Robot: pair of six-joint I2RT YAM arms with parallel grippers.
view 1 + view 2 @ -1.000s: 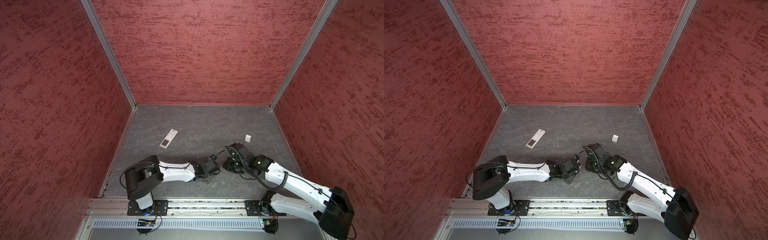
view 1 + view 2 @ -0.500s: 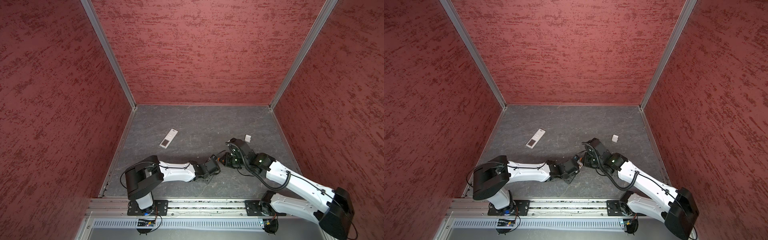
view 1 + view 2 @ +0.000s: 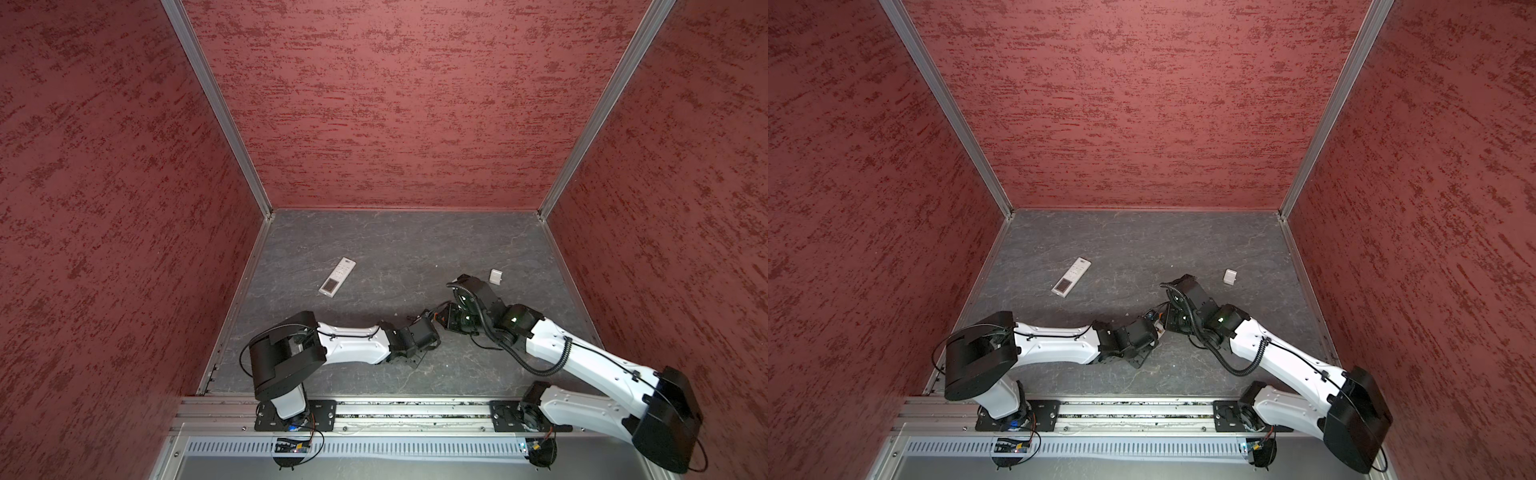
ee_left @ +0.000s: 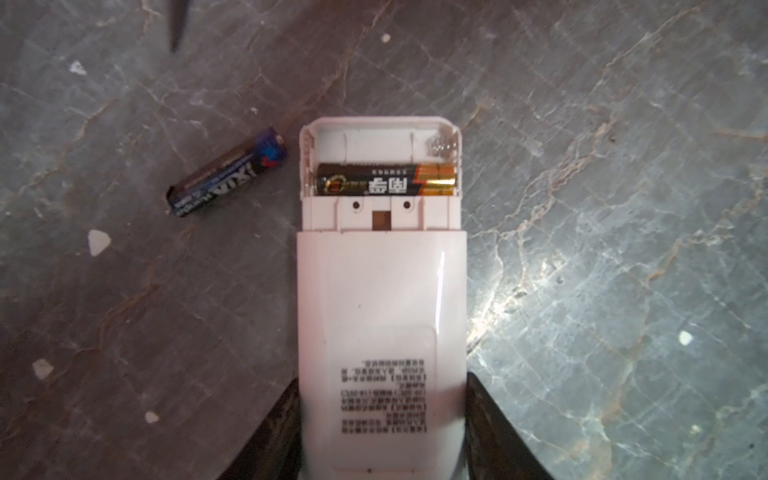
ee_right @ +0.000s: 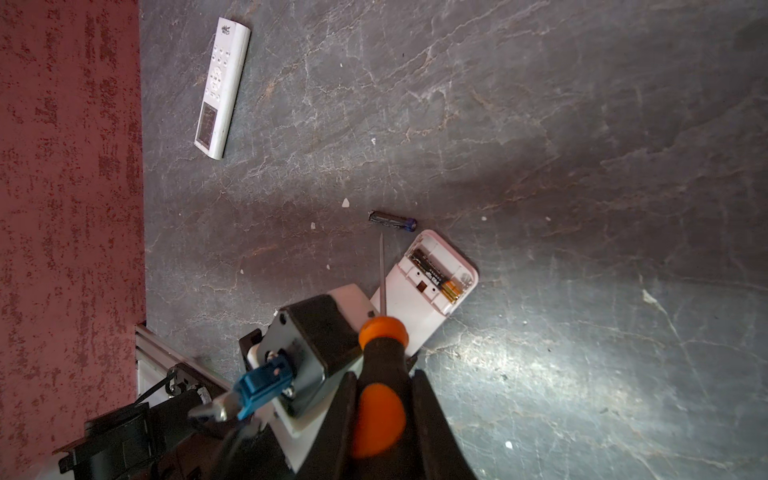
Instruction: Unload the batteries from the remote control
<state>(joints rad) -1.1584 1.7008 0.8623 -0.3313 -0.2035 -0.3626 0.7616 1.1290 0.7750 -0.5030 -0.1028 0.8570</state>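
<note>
Your left gripper [image 4: 382,378] is clamped on the white remote control [image 4: 380,291]. It is back up with its lid off, near the middle of the worktop [image 3: 395,249]. Your right gripper [image 5: 384,374] is clamped on the screwdriver [image 5: 380,415]. A black-and-gold battery [image 4: 386,185] lies crosswise in the open slot. A blue-and-black battery [image 4: 226,174] lies flat just beside the remote, its blue end toward it.
</note>
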